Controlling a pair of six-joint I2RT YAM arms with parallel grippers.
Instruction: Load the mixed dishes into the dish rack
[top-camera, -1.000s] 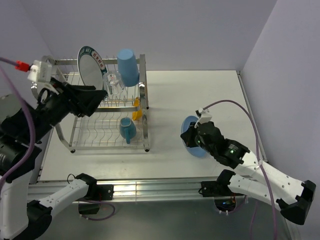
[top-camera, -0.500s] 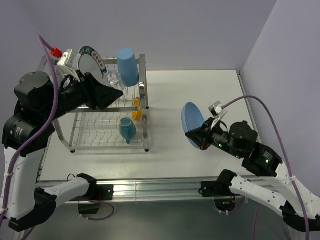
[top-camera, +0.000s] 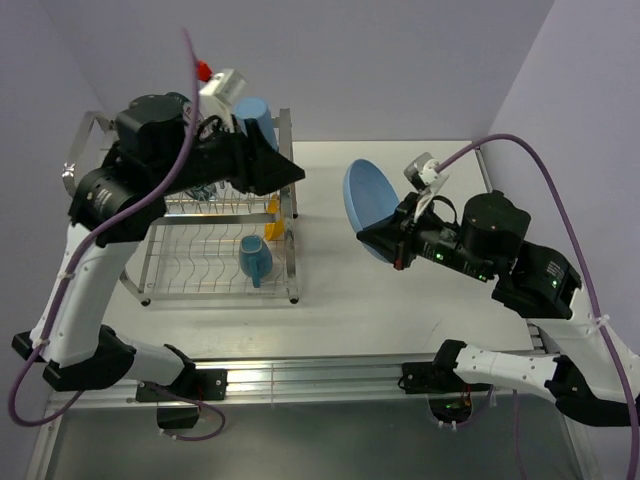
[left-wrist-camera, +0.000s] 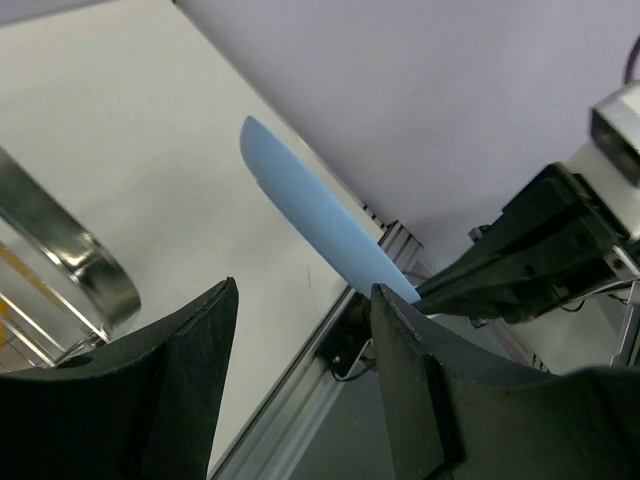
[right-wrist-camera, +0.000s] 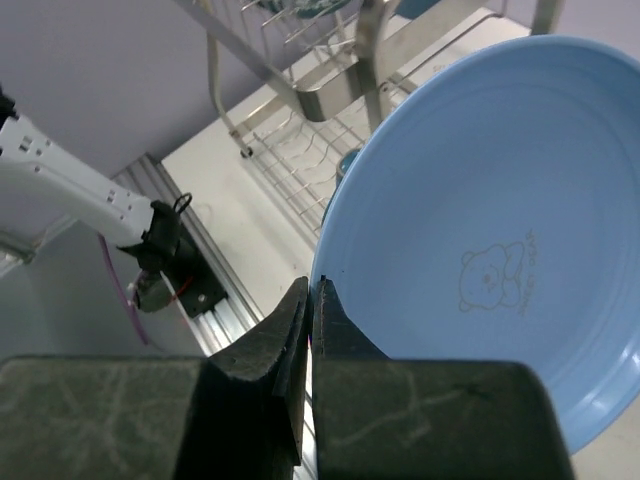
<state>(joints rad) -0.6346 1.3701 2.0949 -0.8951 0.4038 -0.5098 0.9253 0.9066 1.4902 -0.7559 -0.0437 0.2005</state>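
My right gripper (top-camera: 388, 247) is shut on the lower rim of the large blue plate (top-camera: 366, 198) and holds it on edge in the air, right of the dish rack (top-camera: 215, 262). The right wrist view shows the jaws (right-wrist-camera: 312, 297) pinching the plate (right-wrist-camera: 480, 250), which has a bear print. My left gripper (top-camera: 294, 175) is open and empty, raised over the rack's right end and pointing at the plate (left-wrist-camera: 310, 225). The light blue mug (top-camera: 254, 258) and the yellow bowl (top-camera: 273, 217) sit in the rack. The blue tumbler (top-camera: 258, 116) shows partly. The left arm hides the white plate and the clear glass.
The rack's chrome tube (left-wrist-camera: 70, 250) lies at the left of the left wrist view. Walls close off the back and the right side. The aluminium rail (top-camera: 300, 378) runs along the near table edge. The white table (top-camera: 330, 290) lies below the plate.
The right gripper has lifted the blue plate higher and toward the rack. The left arm has swung to the right over the rack, now covering the white plate and the glass.
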